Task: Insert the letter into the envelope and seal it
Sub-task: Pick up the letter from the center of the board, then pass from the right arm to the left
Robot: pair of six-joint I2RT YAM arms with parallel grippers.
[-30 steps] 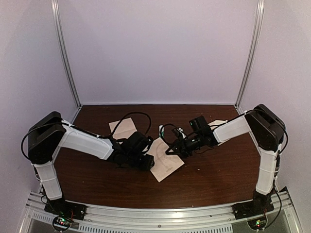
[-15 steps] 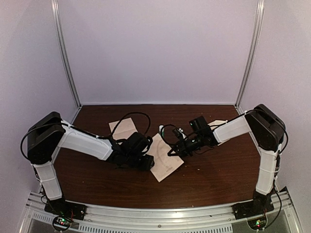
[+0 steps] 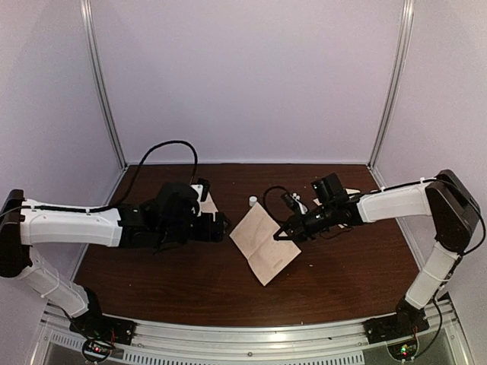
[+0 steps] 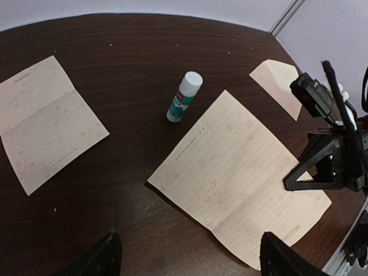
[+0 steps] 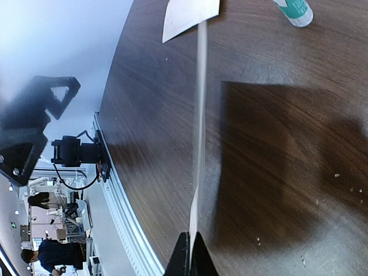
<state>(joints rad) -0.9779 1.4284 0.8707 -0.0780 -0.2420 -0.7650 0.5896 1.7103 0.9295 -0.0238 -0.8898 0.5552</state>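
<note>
The letter (image 4: 241, 172), pinched at one edge by the right gripper (image 3: 283, 233) while the left gripper (image 4: 190, 261) is spread and empty, could be buckled or lost from so thin a grip when carried to the envelope (image 4: 278, 85), seen at its one o'clock in the left wrist view.

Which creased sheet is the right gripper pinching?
The middle lined sheet: the right gripper is shut on its edge. The other sheet lies flat to its left, untouched.
</note>
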